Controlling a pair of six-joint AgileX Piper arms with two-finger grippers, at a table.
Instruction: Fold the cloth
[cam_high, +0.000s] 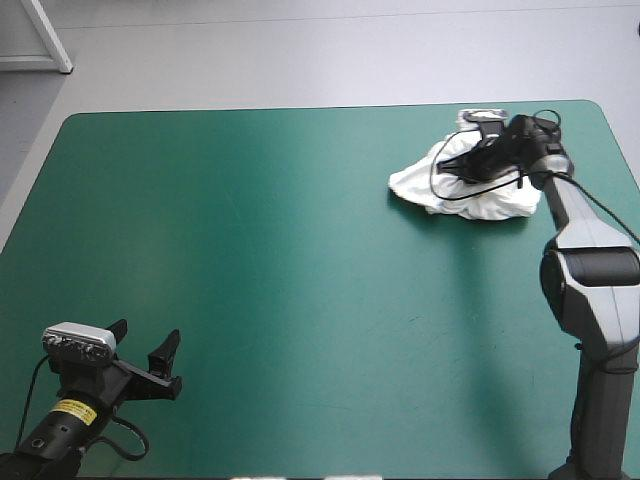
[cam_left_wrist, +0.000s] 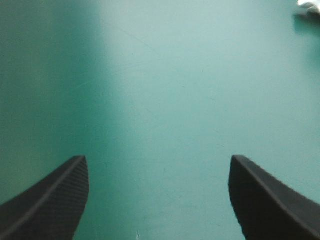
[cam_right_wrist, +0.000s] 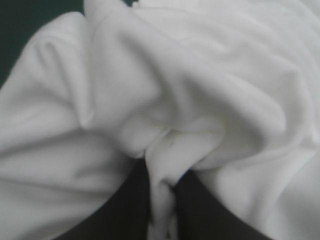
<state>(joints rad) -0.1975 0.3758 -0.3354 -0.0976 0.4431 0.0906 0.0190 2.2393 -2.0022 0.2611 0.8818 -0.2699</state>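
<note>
My right end effector (cam_right_wrist: 162, 172) pinches the T-shirt (cam_high: 500, 205), upper right; the hold seems thin, but I move fast, low over the table. My left end effector (cam_left_wrist: 158, 160) stands open.

The counter (cam_high: 90, 260) carries a teal-green cover (cam_high: 330, 330) with rounded far corners and fills most of the high view. A paler band of light runs from far to near, left of the cover's middle. A plain grey floor (cam_high: 300, 60) lies beyond the far edge. Part of a white frame (cam_high: 48, 38) stands at the far left.
</note>
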